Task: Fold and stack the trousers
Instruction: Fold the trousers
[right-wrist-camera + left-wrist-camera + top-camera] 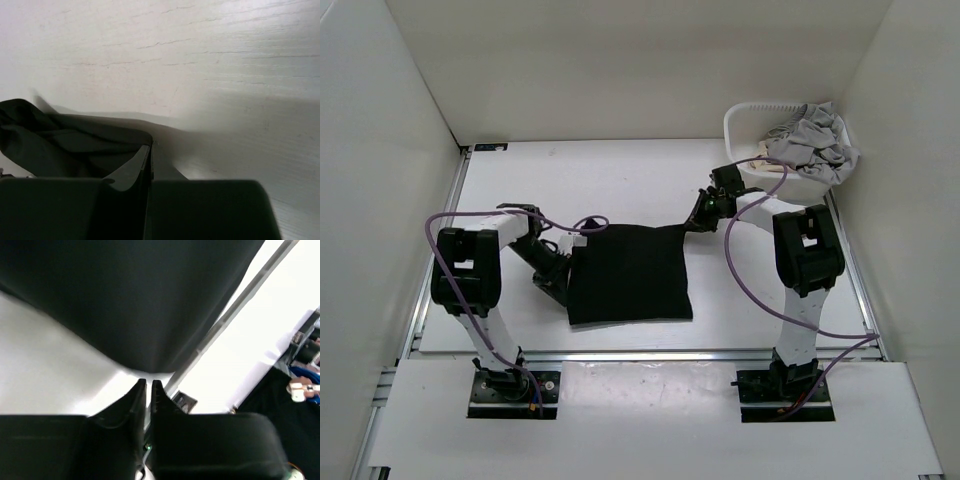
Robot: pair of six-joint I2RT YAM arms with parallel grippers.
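The black trousers (628,272) lie folded into a rough square in the middle of the white table (620,175). My left gripper (562,284) is low at the cloth's left edge. In the left wrist view its jaws (149,383) are shut with nothing between them, and the black cloth (130,295) lies just past the tips. My right gripper (690,224) is at the far right corner of the trousers. In the right wrist view it (150,148) is shut on that corner of the cloth (60,140), which is drawn out to a point.
A white basket (745,125) with grey clothes (810,140) hanging over its rim stands at the back right, close behind my right arm. White walls enclose the table on three sides. A metal rail (620,353) runs along the near edge.
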